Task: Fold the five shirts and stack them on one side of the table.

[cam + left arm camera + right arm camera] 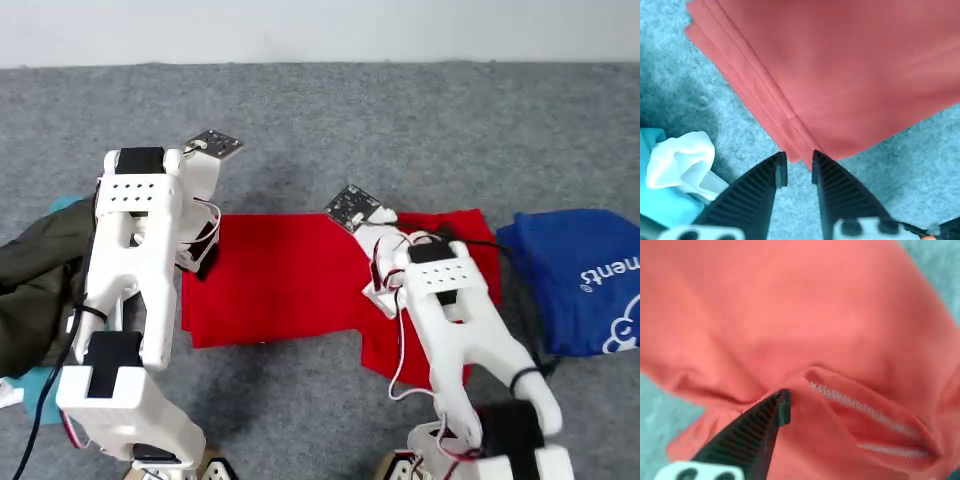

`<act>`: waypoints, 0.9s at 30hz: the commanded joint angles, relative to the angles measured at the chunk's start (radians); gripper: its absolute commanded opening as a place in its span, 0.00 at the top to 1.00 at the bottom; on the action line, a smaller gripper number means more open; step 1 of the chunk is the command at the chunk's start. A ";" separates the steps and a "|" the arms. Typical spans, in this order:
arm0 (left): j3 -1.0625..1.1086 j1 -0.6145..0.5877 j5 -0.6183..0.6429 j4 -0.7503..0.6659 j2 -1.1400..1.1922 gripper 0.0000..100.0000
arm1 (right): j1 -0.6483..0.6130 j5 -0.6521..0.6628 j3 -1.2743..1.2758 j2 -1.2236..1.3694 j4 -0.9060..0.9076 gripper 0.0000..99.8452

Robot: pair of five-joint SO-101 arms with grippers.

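A red shirt (280, 285) lies spread on the grey carpet between the two arms. My left gripper (799, 166) sits at the shirt's left edge (790, 125), where several folded layers show. Its fingers are open by a narrow gap, with the cloth's corner just at the tips. In the high view that gripper (203, 258) is low beside the shirt. My right gripper (385, 290) is down on the shirt's right part. One black finger (771, 415) digs into bunched red cloth (805, 315), a stitched hem (865, 412) is turned up beside it, and the other finger is hidden.
A blue shirt (580, 280) lies folded at the right. A dark olive shirt (40, 275) is heaped at the left over a teal one (42, 395). White cloth (680, 160) and teal cloth (660, 210) lie close to my left gripper.
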 commanded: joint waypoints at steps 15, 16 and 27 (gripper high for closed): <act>0.008 -0.003 -0.012 0.023 -0.044 0.91 | -0.044 -0.063 -0.233 -0.007 0.248 0.47; 0.018 -0.003 -0.012 0.023 -0.044 0.91 | -0.036 -0.046 -0.245 -0.051 0.314 0.47; 0.041 -0.005 -0.014 0.020 -0.043 0.91 | 0.243 0.681 -0.069 -0.177 0.736 0.53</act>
